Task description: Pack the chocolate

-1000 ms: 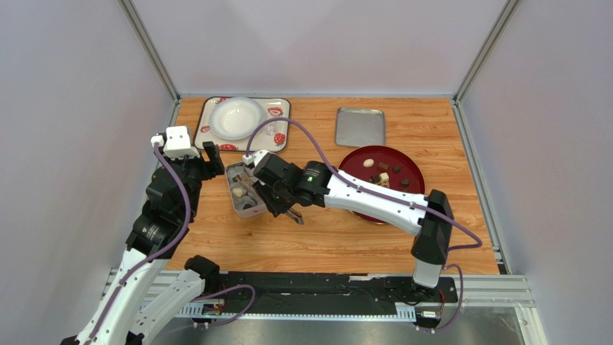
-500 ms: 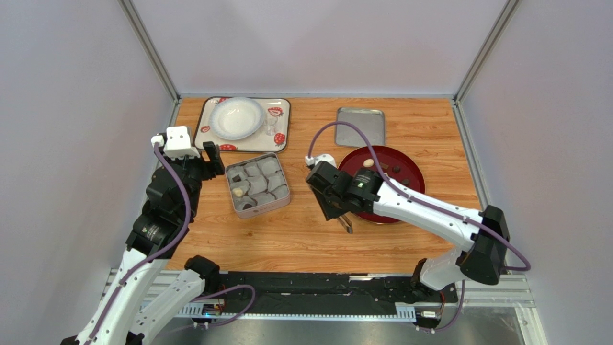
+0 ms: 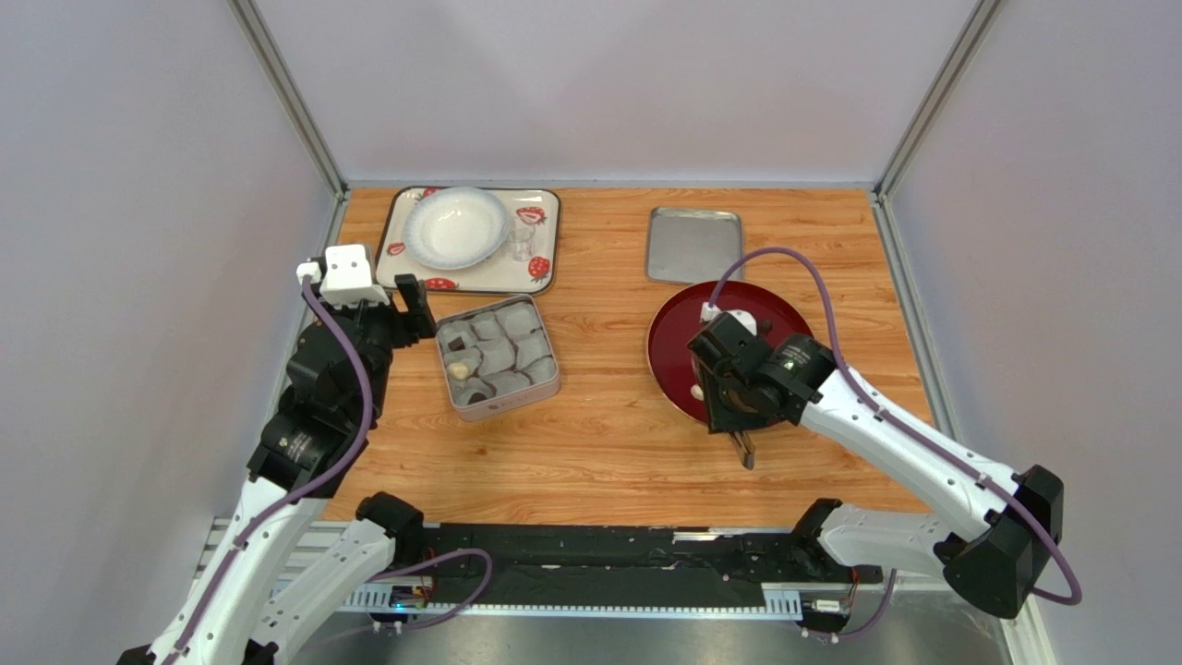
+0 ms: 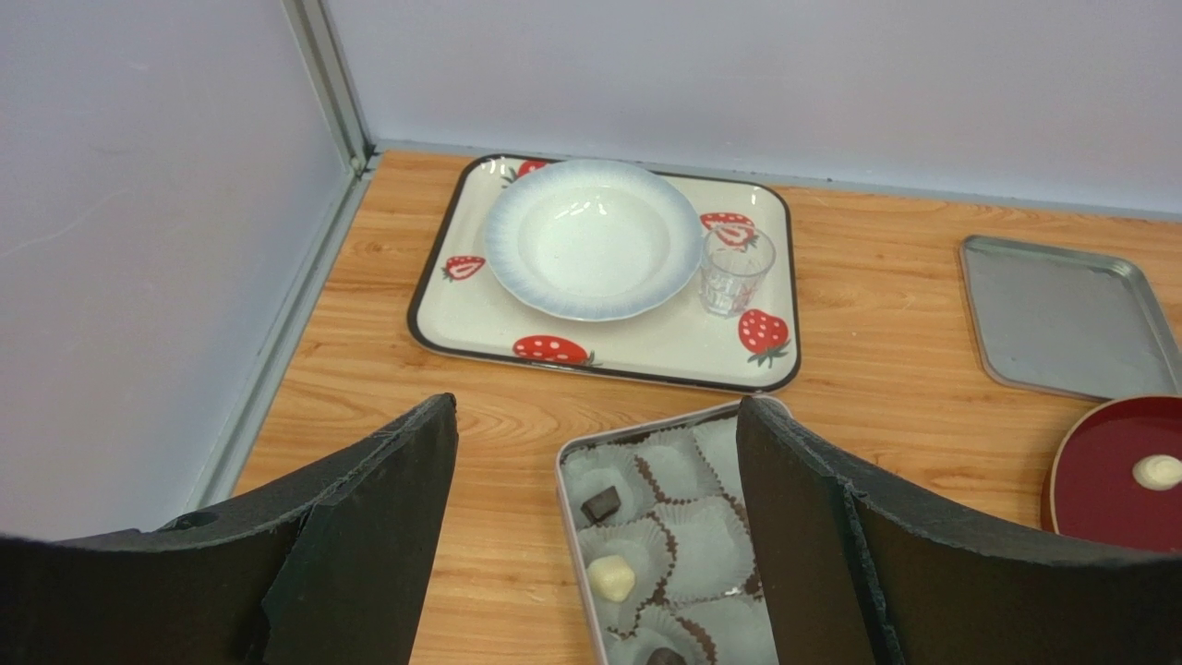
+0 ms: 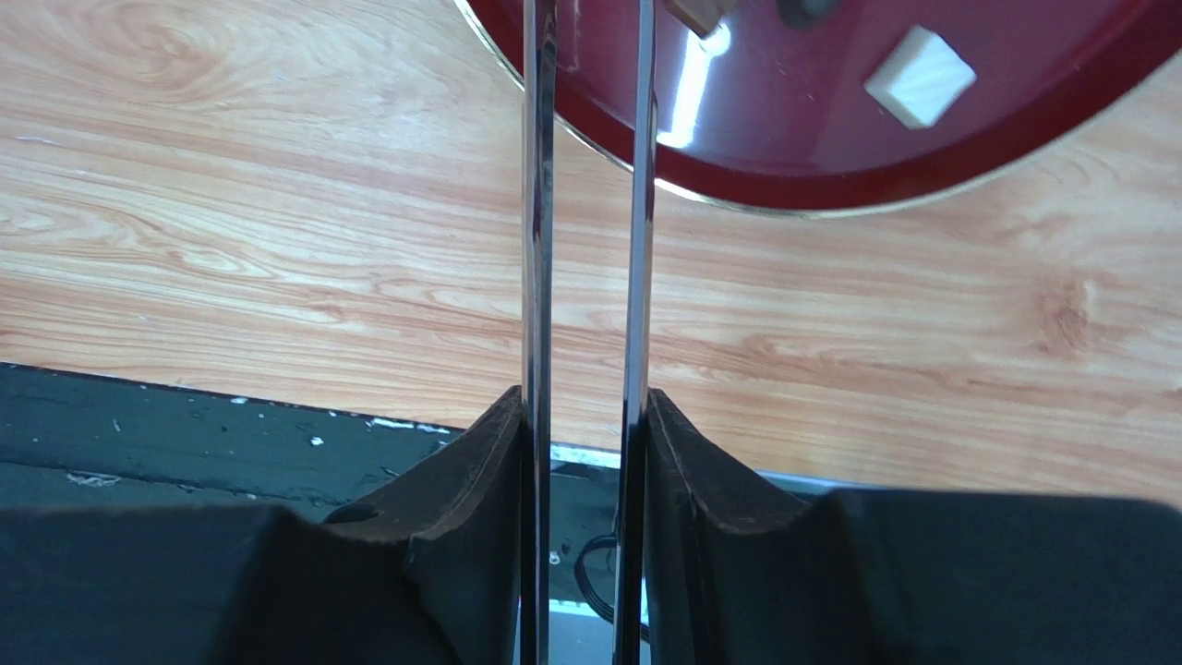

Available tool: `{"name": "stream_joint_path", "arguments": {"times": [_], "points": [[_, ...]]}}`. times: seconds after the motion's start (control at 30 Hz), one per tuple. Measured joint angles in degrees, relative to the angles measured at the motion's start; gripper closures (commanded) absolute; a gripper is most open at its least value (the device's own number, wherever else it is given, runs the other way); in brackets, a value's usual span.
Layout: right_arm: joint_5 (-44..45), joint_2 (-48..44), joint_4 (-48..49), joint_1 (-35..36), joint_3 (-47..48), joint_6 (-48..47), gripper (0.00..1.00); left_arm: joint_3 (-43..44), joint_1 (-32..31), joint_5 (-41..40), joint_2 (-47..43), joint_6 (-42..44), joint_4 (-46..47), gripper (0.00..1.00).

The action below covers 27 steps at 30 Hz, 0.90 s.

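**Tongs at the red plate, open gripper held high**

We take the tin [image 3: 497, 358] as our landmark. It sits lidless and is lined with grey paper cups [image 4: 694, 527]. Chocolate [image 4: 609, 577] in the tin: one cream piece with a dark piece on either side of it, all along its left column. The other cups look unfilled from what we can see.

The left gripper [image 4: 597, 405] is held high above the table with its fingers spread wide and nothing between them. It is clear of the tin.

The red plate [image 3: 676, 347] is well to the right of the tin. On it we see more chocolate, a pale square and darker bits.

The right gripper [image 5: 583, 409] is at the plate's near edge, right of the tin. Its fingers are clamped on metal tongs [image 5: 537, 208], whose blades are a narrow gap apart. The tips run out of the wrist view over the plate, so we cannot tell if they hold anything.

Behind the tin is a strawberry tray [image 4: 458, 312] with a white bowl [image 4: 593, 238] and a glass [image 4: 733, 268]. A flat metal tray [image 3: 694, 244] lies far-right of the tin.
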Motion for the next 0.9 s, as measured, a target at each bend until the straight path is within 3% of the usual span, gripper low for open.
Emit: {"name": "stream_joint_path", "arguments": {"times": [0.4,0.9], "points": [[-1.75,-3.02,-5.64,-4.81,-2.34,3.15,0.62,-0.31,0.0,-0.59,-0.46,-0.66,4.76,0.18],[-3.21,-1.88,-4.57,-5.73,-4.66,10.84,0.59,0.35,0.04,-5.73,3.34,0.22,15.06,0.18]]}}
